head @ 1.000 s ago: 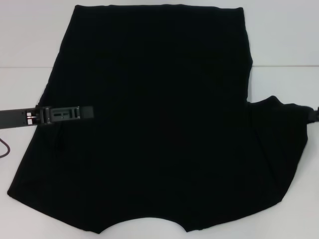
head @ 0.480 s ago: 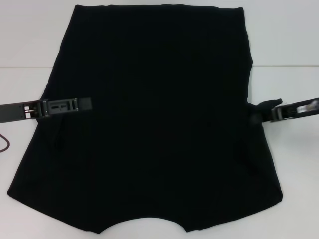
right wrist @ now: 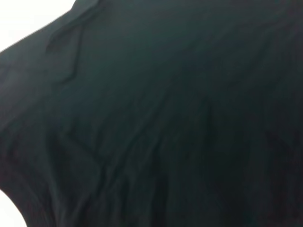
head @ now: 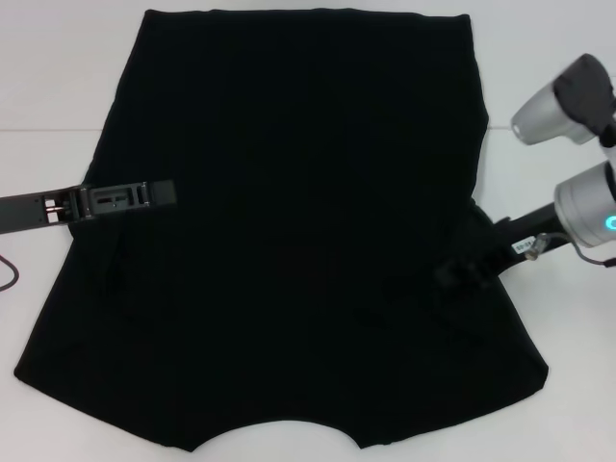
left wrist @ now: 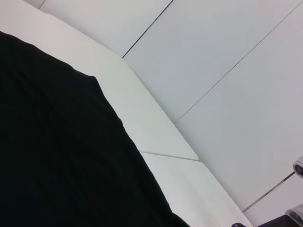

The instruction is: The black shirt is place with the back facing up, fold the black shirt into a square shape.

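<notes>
lying flat on white table (head: 58,87), black shirt (head: 289,241) fills most of it. left gripper (head: 144,194) over shirt's left edge, right gripper (head: 457,258) over shirt's right edge; finger state: cannot tell. judgement: light, limp, crease-prone cloth; take hold at side edges or corners.

White table (head: 58,87), dark cable (head: 8,271)

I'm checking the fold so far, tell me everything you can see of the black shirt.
The black shirt is plain, soft-looking dark cloth, spread flat on the white table and covering most of it. No lettering shows. Both sleeves look folded inward, leaving roughly straight sides; the neck curve sits at the near edge. The left tool lies over its left side, and the right tool reaches onto its right side.
</notes>
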`<state>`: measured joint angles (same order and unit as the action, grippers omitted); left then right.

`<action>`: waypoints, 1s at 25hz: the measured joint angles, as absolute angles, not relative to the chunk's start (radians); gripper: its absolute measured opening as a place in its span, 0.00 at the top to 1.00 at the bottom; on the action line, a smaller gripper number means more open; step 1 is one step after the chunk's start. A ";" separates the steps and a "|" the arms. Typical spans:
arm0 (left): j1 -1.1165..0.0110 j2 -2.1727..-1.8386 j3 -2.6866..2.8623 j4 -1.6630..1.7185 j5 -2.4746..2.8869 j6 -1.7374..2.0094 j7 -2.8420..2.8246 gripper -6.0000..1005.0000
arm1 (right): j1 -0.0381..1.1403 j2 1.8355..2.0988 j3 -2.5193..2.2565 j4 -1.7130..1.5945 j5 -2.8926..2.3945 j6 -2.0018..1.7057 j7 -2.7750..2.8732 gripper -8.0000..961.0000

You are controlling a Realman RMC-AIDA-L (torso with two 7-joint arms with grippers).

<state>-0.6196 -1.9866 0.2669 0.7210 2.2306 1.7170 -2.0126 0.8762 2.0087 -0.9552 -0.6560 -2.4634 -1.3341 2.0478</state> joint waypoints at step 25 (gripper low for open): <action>-0.604 -1.980 0.252 0.712 2.235 1.705 -2.086 0.36 | 0.864 2.011 -0.779 -0.708 -2.460 -1.317 2.181 0.68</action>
<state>-0.6045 -1.9805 0.2525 0.7120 2.2351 1.7047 -2.0863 0.8644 2.0109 -0.7794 -0.7077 -2.4598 -1.3168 2.1808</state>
